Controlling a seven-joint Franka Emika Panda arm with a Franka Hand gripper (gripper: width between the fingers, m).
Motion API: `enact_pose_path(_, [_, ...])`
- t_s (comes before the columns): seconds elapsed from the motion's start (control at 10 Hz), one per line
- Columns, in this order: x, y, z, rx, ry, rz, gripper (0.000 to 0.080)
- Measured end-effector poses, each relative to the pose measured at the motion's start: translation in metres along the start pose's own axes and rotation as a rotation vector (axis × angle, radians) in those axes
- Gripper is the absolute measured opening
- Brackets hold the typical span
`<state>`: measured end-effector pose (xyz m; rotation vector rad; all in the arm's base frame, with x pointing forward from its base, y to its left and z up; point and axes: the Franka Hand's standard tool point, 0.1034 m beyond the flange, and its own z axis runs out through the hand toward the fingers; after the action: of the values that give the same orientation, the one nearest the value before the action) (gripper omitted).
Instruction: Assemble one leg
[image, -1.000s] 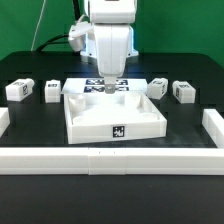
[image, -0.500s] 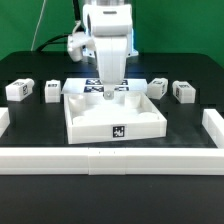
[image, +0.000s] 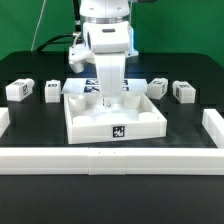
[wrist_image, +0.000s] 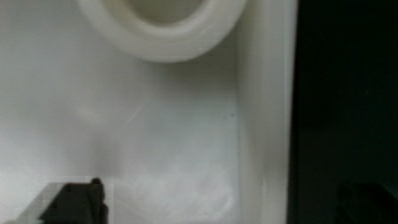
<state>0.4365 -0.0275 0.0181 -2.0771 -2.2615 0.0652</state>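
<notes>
Four small white legs with black-and-white tags lie on the black table: two at the exterior view's left (image: 17, 89) (image: 52, 91) and two at its right (image: 156, 87) (image: 183, 91). The large square white panel (image: 135, 118) lies in the middle. My gripper (image: 107, 100) hangs low over the panel's back part, open and empty, far from every leg. In the wrist view the gripper (wrist_image: 222, 205) has one dark fingertip (wrist_image: 75, 200) over the white panel (wrist_image: 160, 130). A round corner hole (wrist_image: 169, 25) and the panel's edge lie ahead, with black table beyond.
A low white wall (image: 110, 160) runs along the table's front, with short white walls at the left (image: 3, 120) and right (image: 213, 125). The marker board (image: 138, 84) lies behind the panel, partly hidden by the arm.
The gripper has come down toward the panel's back part and shifted slightly to the exterior view's left. The legs and the panel have not moved.
</notes>
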Motion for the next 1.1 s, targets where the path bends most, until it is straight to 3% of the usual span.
enact_pose_path(0.1, [-0.0010,0.0010,-0.0014,0.003,-0.001,0.002,0.0650])
enact_pose_path(0.3, [-0.0007,0.0000,0.0002,0.006,0.000,0.003,0.0392])
enact_pose_path(0.4, [-0.0007,-0.0002,0.0004,0.007,0.000,0.003,0.0392])
enact_pose_path(0.5, [-0.0007,-0.0003,0.0005,0.007,0.001,0.003,0.0211])
enact_pose_path(0.6, [-0.0007,-0.0003,0.0006,0.007,0.001,0.003,0.0083])
enact_pose_path(1.1, [-0.0007,0.0004,0.0002,0.004,0.000,0.004,0.0057])
